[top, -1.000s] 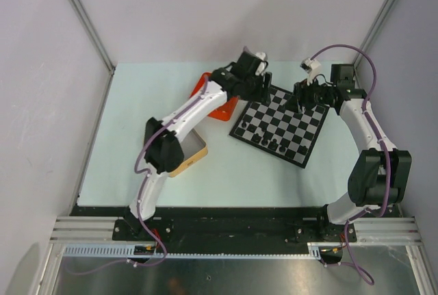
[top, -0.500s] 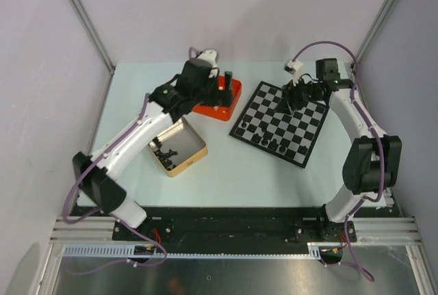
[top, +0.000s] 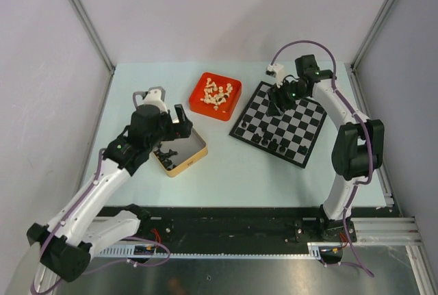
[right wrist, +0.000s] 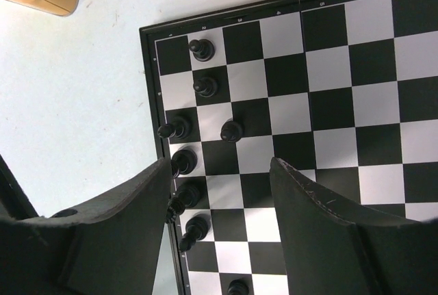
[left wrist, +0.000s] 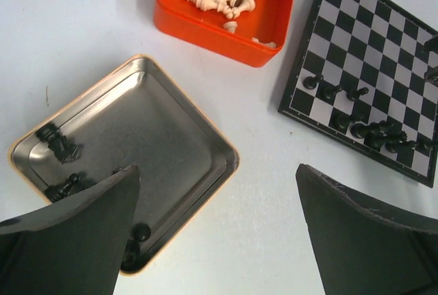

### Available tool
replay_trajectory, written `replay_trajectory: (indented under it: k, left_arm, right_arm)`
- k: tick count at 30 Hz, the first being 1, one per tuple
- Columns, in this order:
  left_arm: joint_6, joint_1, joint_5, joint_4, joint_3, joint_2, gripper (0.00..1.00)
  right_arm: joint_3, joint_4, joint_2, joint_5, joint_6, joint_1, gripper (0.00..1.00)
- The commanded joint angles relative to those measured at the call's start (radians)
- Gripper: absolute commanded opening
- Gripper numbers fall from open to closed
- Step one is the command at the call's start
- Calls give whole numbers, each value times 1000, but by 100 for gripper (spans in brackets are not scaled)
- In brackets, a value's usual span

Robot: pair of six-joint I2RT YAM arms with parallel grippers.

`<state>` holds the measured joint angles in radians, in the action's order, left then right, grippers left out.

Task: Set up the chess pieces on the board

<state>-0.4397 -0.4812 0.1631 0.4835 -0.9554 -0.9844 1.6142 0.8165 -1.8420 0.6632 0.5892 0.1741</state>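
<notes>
The black and silver board (top: 291,113) lies at the right of the table. Several black chess pieces (top: 271,144) stand along its near-left edge. My right gripper (top: 279,100) hovers over the board's far-left part, open and empty. In the right wrist view its fingers straddle squares (right wrist: 219,165) beside the row of black pieces (right wrist: 205,87). My left gripper (top: 180,121) is open and empty above the far corner of a gold-rimmed tin (top: 198,146). The tin (left wrist: 157,131) holds more black pieces (left wrist: 58,143). The board also shows in the left wrist view (left wrist: 383,48).
A red tray (top: 200,103) holding cream pieces (top: 216,94) stands between the tin and the board; it also shows in the left wrist view (left wrist: 205,28). Grey walls and metal posts close in the pale table (top: 226,178) at the back and sides.
My left arm has swung away from the board, past the red tray, and back over the tin. My right gripper has shifted left over the board's far side.
</notes>
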Motion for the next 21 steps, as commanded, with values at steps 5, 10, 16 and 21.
replay_trajectory:
  k: [5,10,16,21]
  left_arm:
    - [-56,27,18,-74,135,107,100]
    - [-56,30,9,-74,147,107,100]
    - [-53,33,12,-75,158,108,100]
    - [-62,33,12,-76,179,118,100]
  right_arm:
    - [87,38,-68,-132,-3,45,63]
    - [90,30,-105,-188,-8,82,62]
    - [85,36,-137,-229,-8,122,60]
    - [87,38,-169,-258,-15,137,56]
